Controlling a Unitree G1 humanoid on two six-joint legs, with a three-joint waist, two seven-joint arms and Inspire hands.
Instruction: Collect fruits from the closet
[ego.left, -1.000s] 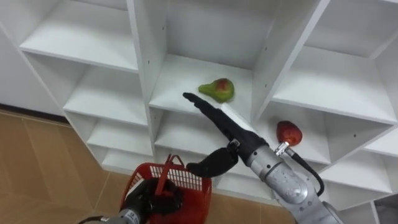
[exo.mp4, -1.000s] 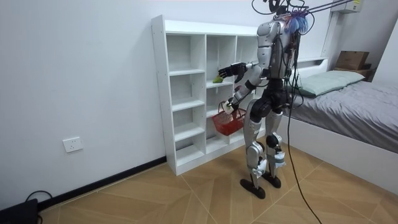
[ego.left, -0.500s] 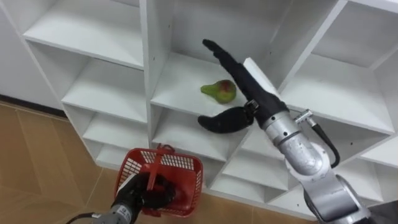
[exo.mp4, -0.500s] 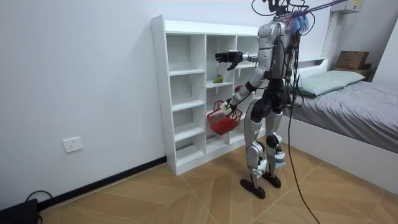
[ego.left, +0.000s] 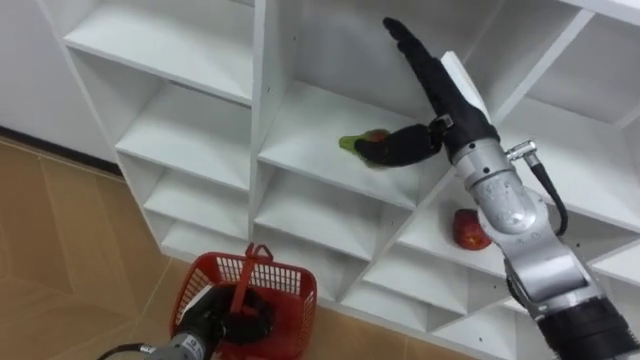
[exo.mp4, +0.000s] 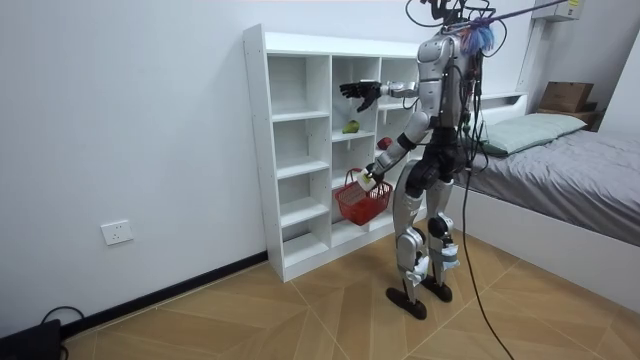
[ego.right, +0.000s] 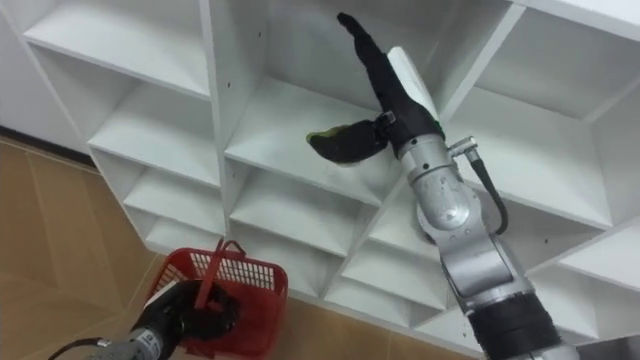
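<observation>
Right arm reaches up, right hand (ego.left: 447, 100) flat, fingers straight, thumb splayed; left hand (ego.left: 212, 322) hangs low, clenched round the basket (ego.left: 282, 282) handle.

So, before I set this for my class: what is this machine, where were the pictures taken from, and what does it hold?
It is a walking robot with two arms, standing at white shelves. Two pictures come from cameras in its head, looking down; the third from across the room. Its left robot hand grips the handle of a red basket. Its right robot hand is open, holding nothing, above a pear on a shelf. A red fruit lies one compartment lower, to the right.
</observation>
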